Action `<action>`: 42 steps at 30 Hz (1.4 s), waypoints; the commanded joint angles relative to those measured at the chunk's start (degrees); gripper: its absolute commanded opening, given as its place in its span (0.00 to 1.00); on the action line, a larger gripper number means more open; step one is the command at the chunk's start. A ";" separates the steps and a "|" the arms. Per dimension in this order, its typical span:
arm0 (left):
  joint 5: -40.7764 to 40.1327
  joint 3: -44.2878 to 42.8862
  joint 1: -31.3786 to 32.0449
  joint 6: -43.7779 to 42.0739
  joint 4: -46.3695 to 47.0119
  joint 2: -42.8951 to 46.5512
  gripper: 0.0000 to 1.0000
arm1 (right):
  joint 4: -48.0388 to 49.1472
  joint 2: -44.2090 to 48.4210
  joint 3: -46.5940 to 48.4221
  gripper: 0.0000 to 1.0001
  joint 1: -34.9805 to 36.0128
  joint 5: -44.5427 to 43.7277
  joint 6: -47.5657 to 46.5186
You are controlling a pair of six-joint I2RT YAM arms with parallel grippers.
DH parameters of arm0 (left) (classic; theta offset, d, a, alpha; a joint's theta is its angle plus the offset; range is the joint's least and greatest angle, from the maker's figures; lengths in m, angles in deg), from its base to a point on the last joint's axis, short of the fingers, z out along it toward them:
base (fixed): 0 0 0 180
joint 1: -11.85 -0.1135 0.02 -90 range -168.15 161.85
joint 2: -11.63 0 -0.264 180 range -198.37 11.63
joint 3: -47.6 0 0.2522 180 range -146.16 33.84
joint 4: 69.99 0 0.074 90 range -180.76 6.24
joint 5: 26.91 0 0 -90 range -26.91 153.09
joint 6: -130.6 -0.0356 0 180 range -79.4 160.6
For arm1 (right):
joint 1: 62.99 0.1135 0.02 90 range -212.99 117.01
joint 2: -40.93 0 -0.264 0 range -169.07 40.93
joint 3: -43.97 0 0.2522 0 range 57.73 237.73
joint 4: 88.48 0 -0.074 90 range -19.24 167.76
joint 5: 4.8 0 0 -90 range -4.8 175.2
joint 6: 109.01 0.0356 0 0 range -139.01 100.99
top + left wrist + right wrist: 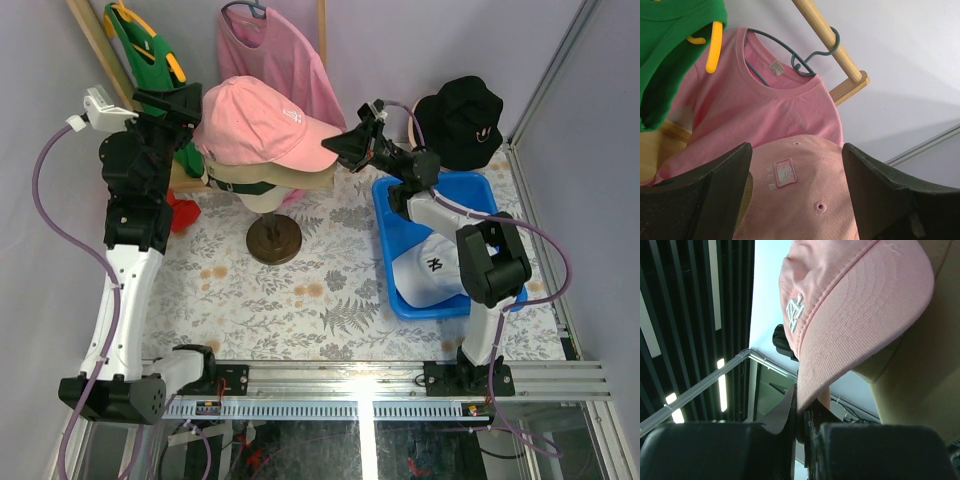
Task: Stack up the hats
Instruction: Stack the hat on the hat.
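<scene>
A pink baseball cap [255, 120] tops a stack of hats on a cream mannequin head [266, 202], above a tan cap [250, 172] and a dark green cap [262, 187]. My right gripper [345, 148] is shut on the pink cap's brim [860, 315], pinched between the fingers of the right gripper [802, 410]. At the back of the crown my left gripper [190, 105] stands open. In its wrist view the left gripper [797, 150] has one finger on each side of the pink cap [800, 200]. A black bucket hat [460, 120] rests at the back right. A white cap [430, 270] lies in the blue bin [400, 200].
A pink T-shirt [270, 45] and a green T-shirt [145, 45] hang on a wooden rod [830, 40] just behind the stack. The mannequin's round base [274, 240] stands on the floral cloth. Something red [180, 212] lies by the left arm.
</scene>
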 commanded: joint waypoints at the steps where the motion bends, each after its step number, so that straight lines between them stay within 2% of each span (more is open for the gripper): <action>1: -0.25 -2.75 0.53 -2.32 0.15 -0.89 0.73 | 8.02 -0.18 -1.38 0.00 -0.59 -1.30 7.25; 15: 2.98 -3.10 0.96 -3.81 -0.34 -2.82 0.74 | 8.69 -2.14 -4.98 0.02 -0.96 -1.27 6.47; 26: -4.02 2.72 0.41 1.24 -1.27 0.79 0.74 | 7.77 -2.96 -4.48 0.18 -1.50 -0.52 6.35; 30: -4.00 4.04 -1.94 4.71 -4.11 1.56 0.74 | 6.82 -3.05 -3.93 0.23 -2.04 0.24 6.13; 42: 2.09 13.37 -6.85 10.84 0.99 6.60 0.69 | 3.14 -3.40 -0.31 0.30 -2.66 2.15 5.38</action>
